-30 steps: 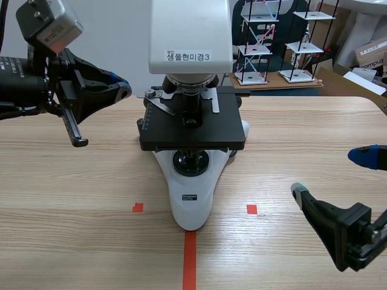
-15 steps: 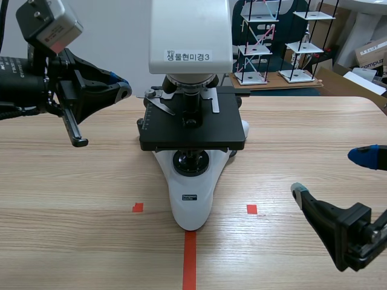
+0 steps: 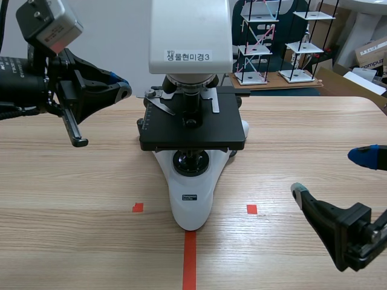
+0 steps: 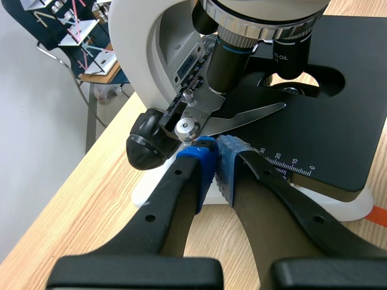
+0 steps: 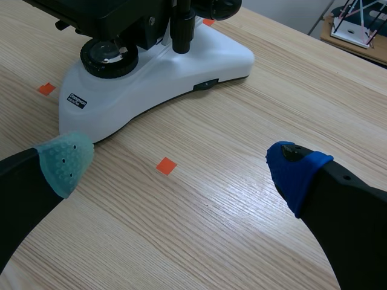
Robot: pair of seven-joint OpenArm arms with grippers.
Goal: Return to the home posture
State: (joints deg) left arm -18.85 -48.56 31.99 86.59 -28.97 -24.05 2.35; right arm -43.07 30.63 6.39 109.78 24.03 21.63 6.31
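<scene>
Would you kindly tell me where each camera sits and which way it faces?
Scene view: between the arms, facing across the table at the microscope; left hand and right hand show at its sides.
Left wrist view: on the left arm, looking down past its shut hand at the stage.
Right wrist view: on the right arm, low, looking past its open hand at the base.
Shared: all three show the microscope.

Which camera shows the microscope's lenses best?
The left wrist view: the lenses show close up at its top. The scene view shows them small beneath the head; the right wrist view shows mostly the base.
</scene>
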